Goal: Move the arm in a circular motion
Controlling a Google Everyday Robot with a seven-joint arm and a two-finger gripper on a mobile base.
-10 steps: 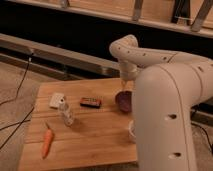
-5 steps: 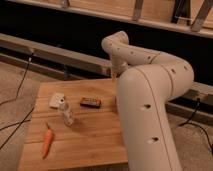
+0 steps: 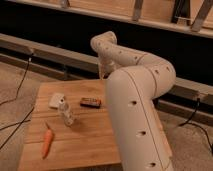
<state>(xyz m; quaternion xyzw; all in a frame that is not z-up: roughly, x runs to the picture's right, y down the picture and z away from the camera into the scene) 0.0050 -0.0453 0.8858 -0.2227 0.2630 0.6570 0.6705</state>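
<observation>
The arm [image 3: 135, 100] is cream-white, made of thick rounded segments with small dark screw holes. It rises from the lower right, bends at an elbow [image 3: 155, 75] and reaches left to a joint [image 3: 104, 45] above the far edge of the wooden table [image 3: 80, 145]. From there a link drops down behind the big near segment. The gripper hangs at the end of that link, partly hidden behind the thick segment over the table's right part.
On the table lie a carrot [image 3: 46, 141], a clear plastic bottle [image 3: 65, 113], a white object [image 3: 56, 100] and a dark snack bar [image 3: 90, 102]. Cables [image 3: 20, 85] run on the floor at left. A metal rail [image 3: 45, 52] passes behind.
The arm has swung left and farther from the camera. Its thick segment now covers the purple bowl and the table's right side.
</observation>
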